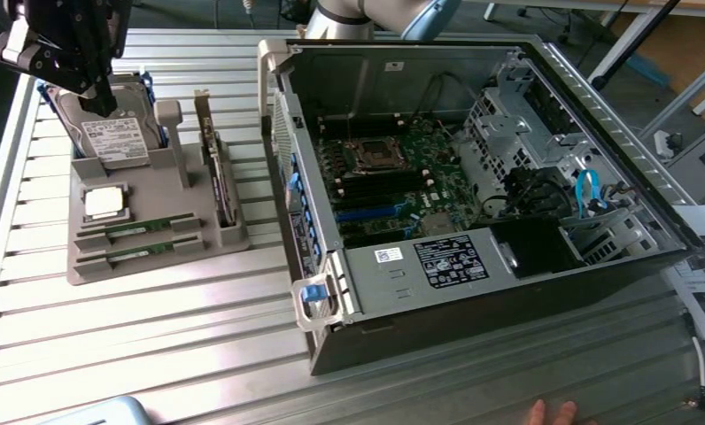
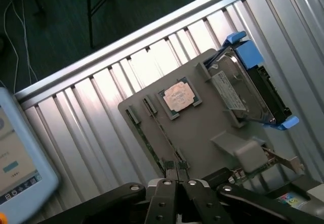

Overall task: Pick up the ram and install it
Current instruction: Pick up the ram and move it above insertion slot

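Exterior view: the gripper hung at ten o'clock, pincer closed on nothing, in front of the hard drive; the ram lay slotted at the grey tray's six o'clock end, a second stick beside it; the open computer case sat at three o'clock. Wrist view: the gripper, tips together, hovered near the ram; a clean pick likely needed fingers parted and squared across its thin edges; the tray also held a processor.

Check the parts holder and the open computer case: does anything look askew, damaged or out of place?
Nothing among the parts stands out: both ram sticks lie in their slots on the grey holder and the hard drive stands upright. The one oddity: a person's fingertips on the table near the case.
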Tool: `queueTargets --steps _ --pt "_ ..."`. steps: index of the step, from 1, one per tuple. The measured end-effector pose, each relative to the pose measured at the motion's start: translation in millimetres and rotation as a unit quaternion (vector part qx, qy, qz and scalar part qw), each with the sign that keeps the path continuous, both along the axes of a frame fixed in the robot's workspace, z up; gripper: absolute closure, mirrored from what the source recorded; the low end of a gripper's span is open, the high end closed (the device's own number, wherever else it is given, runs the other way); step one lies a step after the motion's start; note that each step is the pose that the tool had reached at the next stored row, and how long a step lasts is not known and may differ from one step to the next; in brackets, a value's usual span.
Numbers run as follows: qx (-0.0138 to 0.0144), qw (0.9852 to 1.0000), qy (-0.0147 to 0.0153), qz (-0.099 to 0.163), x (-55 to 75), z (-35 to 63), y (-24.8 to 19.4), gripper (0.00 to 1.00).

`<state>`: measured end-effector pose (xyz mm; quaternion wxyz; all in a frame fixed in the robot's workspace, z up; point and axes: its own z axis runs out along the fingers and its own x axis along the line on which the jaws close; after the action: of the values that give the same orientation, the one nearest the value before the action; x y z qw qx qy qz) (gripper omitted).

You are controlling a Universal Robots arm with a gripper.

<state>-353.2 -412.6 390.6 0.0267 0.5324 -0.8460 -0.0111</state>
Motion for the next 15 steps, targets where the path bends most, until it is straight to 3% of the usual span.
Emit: queueTargets --steps 9,15 --pt "0.0000 0.9987 0.0000 0.050 0.0 -0.2 0.0 0.89" --pt "0.0000 0.9958 0.0000 0.092 0.0 -0.5 0.0 0.89"
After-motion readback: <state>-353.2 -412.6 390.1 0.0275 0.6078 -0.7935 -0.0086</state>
